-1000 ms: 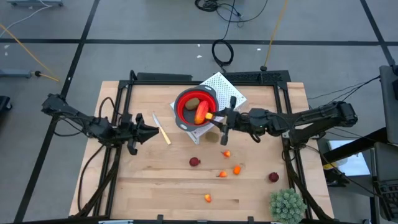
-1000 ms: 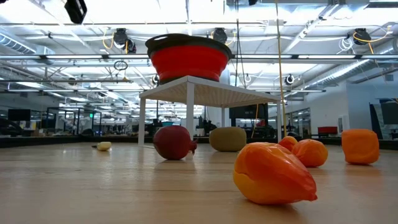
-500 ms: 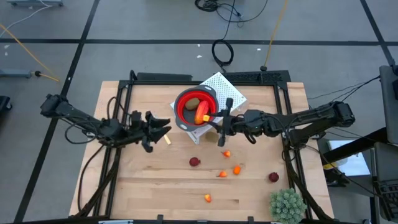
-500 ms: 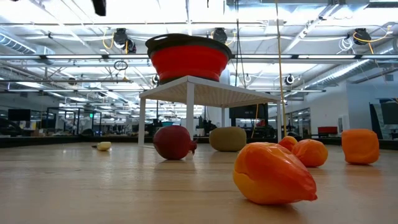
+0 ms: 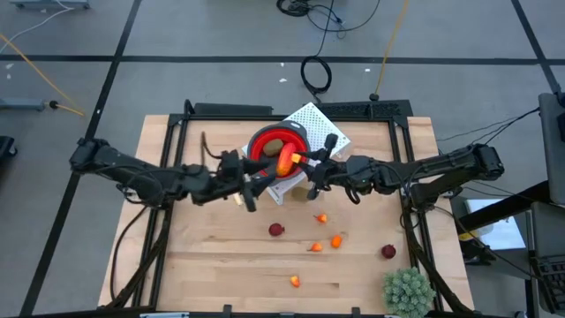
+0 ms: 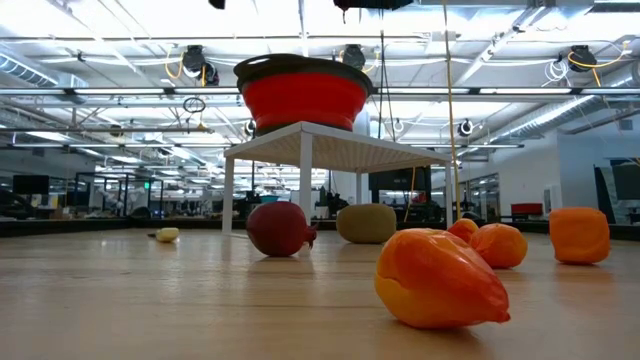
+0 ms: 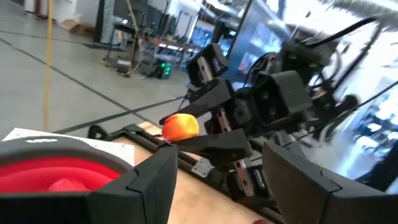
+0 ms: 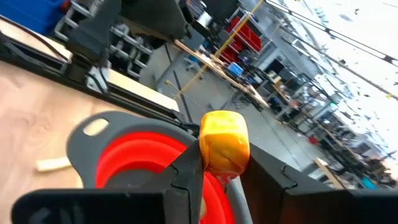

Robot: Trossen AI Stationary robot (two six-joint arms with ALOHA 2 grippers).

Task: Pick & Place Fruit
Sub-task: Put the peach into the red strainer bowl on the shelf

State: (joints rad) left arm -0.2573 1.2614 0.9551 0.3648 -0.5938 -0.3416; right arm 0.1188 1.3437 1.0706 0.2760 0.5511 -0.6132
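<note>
The red bowl [image 5: 278, 148] with a grey rim sits on a white perforated stand [image 5: 316, 124]. It holds an olive-brown oval [image 5: 274, 147] and an orange-red piece [image 5: 285, 162]. My right gripper [image 5: 300, 162] is at the bowl's right rim, shut on a small orange-yellow fruit piece [image 8: 224, 144]. My left gripper [image 5: 258, 184] is open, just at the bowl's near-left side, touching nothing. On the table lie a dark red ball [image 5: 276, 230], another dark red ball [image 5: 388, 252], several orange bits [image 5: 336, 240] and an olive oval [image 6: 366, 223]. My right gripper pinches the orange-yellow piece [image 7: 180, 127] between its two fingers [image 8: 186, 167], only at their free ends. The fingers come from the table's right, about level. The piece is lifted clear and hangs over the bowl's right rim [image 8: 186, 134].
The cream-handled knife [image 5: 237, 200] lies under my left arm, mostly hidden. The spiky green plant ball [image 5: 408, 291] stands at the table's near right corner. In the low view a large orange piece [image 6: 440, 278] lies closest. Black frame bars run along the table's edges.
My left arm has swept toward the table's right, from the left part of the table to the bowl's near-left side, and its fingers have opened. My right gripper has stayed at the bowl's right rim with the orange-yellow piece in its hold.
</note>
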